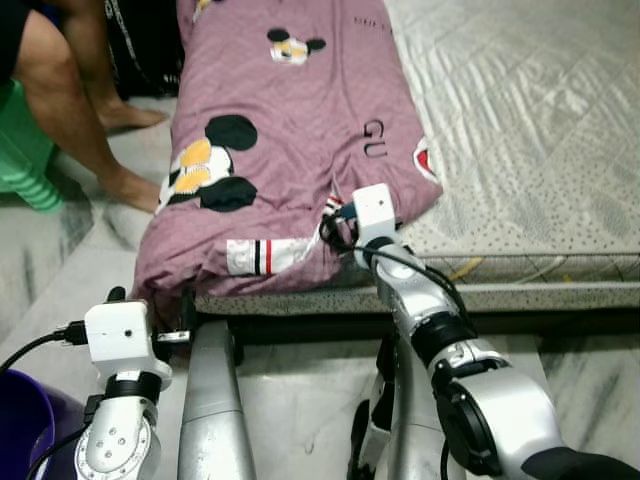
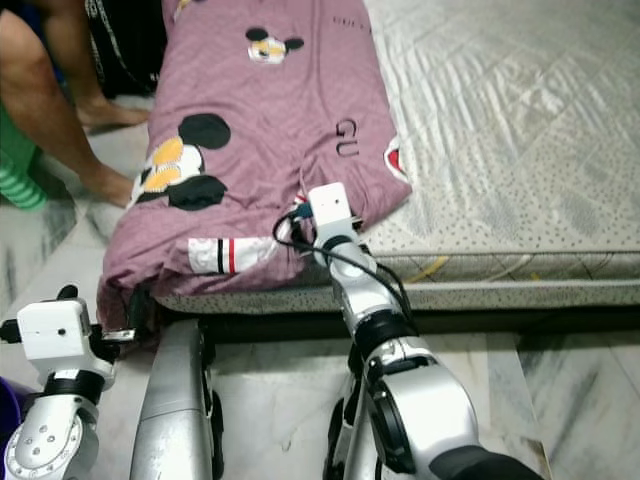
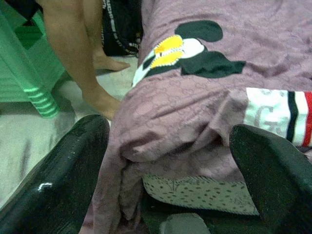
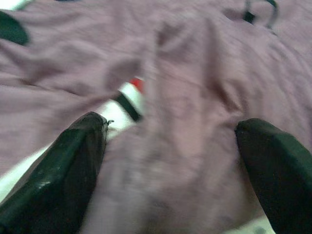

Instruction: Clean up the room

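Mauve cotton, one blanket printed with cartoon mice lay along the left side of one grey mattress, its near corner drooping over the edge. The right gripper hovered over the blanket's near hem, fingers spread apart, cloth between them. The left gripper, also spread wide, faced the hanging corner. A good grasp would probably gather a full fold at each end before lifting. One person's two bare legs stood beside one green stool.
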Tool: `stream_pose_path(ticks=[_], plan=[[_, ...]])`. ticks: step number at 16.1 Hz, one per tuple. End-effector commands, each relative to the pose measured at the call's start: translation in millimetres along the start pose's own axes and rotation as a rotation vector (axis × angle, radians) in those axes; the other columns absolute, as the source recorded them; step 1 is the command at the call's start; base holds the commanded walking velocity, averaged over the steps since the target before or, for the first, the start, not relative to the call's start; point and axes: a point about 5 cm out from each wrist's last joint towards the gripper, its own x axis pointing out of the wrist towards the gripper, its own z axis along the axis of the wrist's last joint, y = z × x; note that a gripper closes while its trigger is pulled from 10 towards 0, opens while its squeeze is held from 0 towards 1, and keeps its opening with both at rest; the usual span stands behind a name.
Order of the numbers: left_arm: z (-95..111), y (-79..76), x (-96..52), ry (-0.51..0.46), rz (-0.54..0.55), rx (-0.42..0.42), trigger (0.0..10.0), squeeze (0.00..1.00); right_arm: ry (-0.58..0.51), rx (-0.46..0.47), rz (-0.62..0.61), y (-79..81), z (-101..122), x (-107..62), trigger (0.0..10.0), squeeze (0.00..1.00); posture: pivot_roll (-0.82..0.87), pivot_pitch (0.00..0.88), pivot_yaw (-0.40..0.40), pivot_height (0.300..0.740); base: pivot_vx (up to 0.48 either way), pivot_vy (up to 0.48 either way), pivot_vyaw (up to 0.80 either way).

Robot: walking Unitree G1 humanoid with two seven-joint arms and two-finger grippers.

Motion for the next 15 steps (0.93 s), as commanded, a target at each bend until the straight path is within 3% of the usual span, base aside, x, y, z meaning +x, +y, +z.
stream_pose_path(ticks=[1,2,3,4,5,9,11,13,15], plan=[[1.9,-1.4,-2.4,0.007,0.006,0.006,10.0,0.00,0.013,-0.009,-0.038,-0.4,0.3,1.5,10.0,0.00,0.18,0.254,-0.042,0.538,0.000,0.000,0.00],[3.8,-3.3,-1.5,0.006,0.004,0.000,10.0,0.00,0.028,-0.035,-0.059,3.4,0.9,2.7,10.0,0.00,0.17,0.259,-0.043,0.538,0.000,0.000,0.00],[4.9,-5.0,-1.2,0.005,0.002,-0.006,10.0,0.00,0.054,-0.049,-0.073,6.1,-1.5,3.0,6.1,0.00,0.17,0.261,-0.045,0.538,0.000,0.000,0.00],[5.0,-5.5,-1.2,0.005,0.001,-0.008,10.0,0.00,0.067,-0.038,-0.081,6.1,-3.3,2.8,3.5,0.00,0.17,0.262,-0.046,0.538,0.000,0.000,0.00],[5.2,-6.2,-1.3,0.007,0.002,-0.010,10.0,0.00,0.087,-0.016,-0.096,6.0,-6.4,2.4,0.0,0.00,0.17,0.261,-0.049,0.538,0.000,0.000,0.00],[5.1,-5.8,-0.8,0.012,0.011,-0.015,10.0,0.00,0.124,0.062,-0.198,-8.6,-16.9,-1.0,0.0,0.00,0.17,0.254,-0.050,0.538,0.000,0.000,0.00],[5.0,-5.2,1.5,0.018,0.021,-0.022,10.0,0.00,0.135,0.162,-0.301,-23.4,-19.8,-2.8,0.0,0.00,0.17,0.245,-0.049,0.538,0.000,0.000,0.00],[5.0,-4.6,3.5,0.020,0.029,-0.030,10.0,0.00,0.136,0.200,-0.362,-35.1,-20.1,-4.2,0.0,0.00,0.17,0.238,-0.048,0.538,0.000,0.000,0.00],[4.5,-3.2,5.7,0.021,0.033,-0.033,10.0,0.00,0.175,0.222,-0.491,-72.1,-37.8,-17.8,0.0,0.00,0.15,0.226,-0.047,0.538,0.000,0.000,0.00]])
